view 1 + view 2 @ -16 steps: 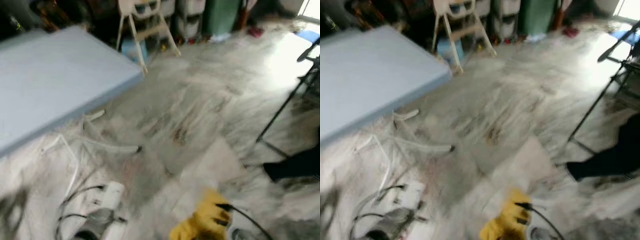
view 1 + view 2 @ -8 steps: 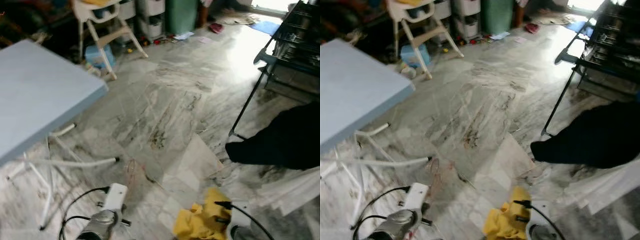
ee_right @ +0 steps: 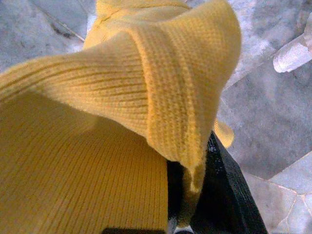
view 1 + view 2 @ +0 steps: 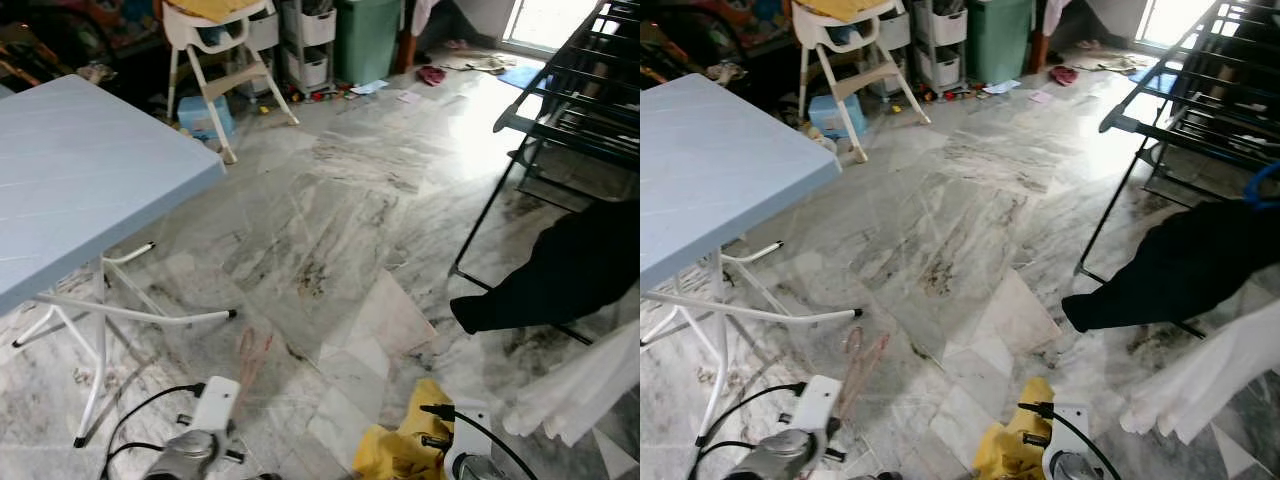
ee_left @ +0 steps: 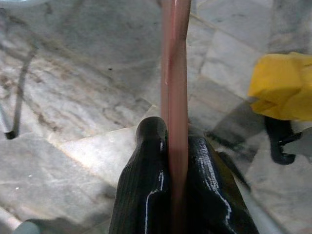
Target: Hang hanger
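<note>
Gripping a pink hanger point(image 5: 174, 73), left gripper point(image 5: 174, 146); right gripper's fingers hidden under yellow knit point(image 3: 97, 122).

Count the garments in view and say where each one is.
3. A yellow knit garment is held in the right gripper; a black garment hangs on the drying rack; a white garment hangs beside it. Others may be hidden.

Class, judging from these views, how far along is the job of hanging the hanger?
Done: the left gripper is shut on the pink hanger, and the right gripper grips a yellow knit garment. In hand: carrying both over the marble floor. Left: reaching the black drying rack and hanging the hanger there.
</note>
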Tool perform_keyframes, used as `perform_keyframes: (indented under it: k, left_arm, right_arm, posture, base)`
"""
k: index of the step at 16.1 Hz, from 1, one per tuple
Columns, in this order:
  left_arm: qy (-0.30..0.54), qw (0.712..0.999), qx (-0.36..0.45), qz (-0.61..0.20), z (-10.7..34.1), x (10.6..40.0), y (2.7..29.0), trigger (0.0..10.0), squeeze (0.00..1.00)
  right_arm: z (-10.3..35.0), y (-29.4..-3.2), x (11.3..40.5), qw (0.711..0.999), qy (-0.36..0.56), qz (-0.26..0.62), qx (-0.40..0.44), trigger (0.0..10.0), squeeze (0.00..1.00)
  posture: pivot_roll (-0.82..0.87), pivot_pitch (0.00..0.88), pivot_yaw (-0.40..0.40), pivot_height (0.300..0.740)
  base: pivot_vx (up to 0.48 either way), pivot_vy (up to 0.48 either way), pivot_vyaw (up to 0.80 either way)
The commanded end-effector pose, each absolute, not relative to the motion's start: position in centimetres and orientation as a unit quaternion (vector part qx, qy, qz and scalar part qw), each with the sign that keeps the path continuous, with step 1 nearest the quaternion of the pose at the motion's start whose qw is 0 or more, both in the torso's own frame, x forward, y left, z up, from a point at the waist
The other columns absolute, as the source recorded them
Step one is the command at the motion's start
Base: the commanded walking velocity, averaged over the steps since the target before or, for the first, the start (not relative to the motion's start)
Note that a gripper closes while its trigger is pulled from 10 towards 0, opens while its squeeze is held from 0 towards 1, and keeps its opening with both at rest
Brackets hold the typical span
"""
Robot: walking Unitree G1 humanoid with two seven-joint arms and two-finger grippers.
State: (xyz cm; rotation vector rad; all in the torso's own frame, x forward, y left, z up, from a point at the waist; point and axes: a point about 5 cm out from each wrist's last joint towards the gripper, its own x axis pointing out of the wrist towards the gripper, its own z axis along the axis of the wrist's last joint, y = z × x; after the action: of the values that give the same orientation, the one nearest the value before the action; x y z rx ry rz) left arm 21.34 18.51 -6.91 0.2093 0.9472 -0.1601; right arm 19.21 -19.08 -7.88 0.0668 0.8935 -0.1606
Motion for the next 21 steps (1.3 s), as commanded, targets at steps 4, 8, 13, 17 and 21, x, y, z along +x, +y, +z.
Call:
perform_keyframes:
  k: [4,8,13,17,21]
  left_arm:
    - [0.461,0.88,0.096,-0.065,-7.0,20.9,19.6,10.0,0.0]
    - [0.457,0.88,0.091,-0.089,-7.3,21.2,15.9,10.0,0.0]
    - [0.455,0.88,0.089,-0.101,-7.3,21.2,13.4,10.0,0.0]
    - [0.458,0.879,0.092,-0.098,-7.5,20.9,13.8,10.0,0.0]
    - [0.465,0.876,0.109,-0.072,-7.2,20.5,19.9,10.0,0.0]
  right_arm:
    - [-7.7,-18.9,19.5,0.9,0.428,-0.073,0.026,10.0,0.0]
    - [-7.7,-18.8,19.6,0.9,0.429,-0.073,0.026,10.0,0.0]
    - [-7.9,-18.7,19.4,0.899,0.432,-0.072,0.025,10.0,0.0]
    - [-7.9,-18.8,19.3,0.899,0.432,-0.072,0.02,10.0,0.0]
    - [-7.9,-18.8,19.2,0.898,0.433,-0.069,0.017,10.0,0.0]
  posture:
    - [-0.12,0.072,0.041,0.74]
    - [-0.12,0.076,0.047,0.74]
    - [-0.13,0.08,0.048,0.74]
    - [-0.13,0.078,0.048,0.74]
    - [-0.13,0.081,0.053,0.74]
  base:
    - [0.0,0.0,0.0]
    - [0.0,0.0,0.0]
    - [0.0,0.197,0.0]
    - [0.0,0.337,0.0]
    - [0.0,0.421,0.0]
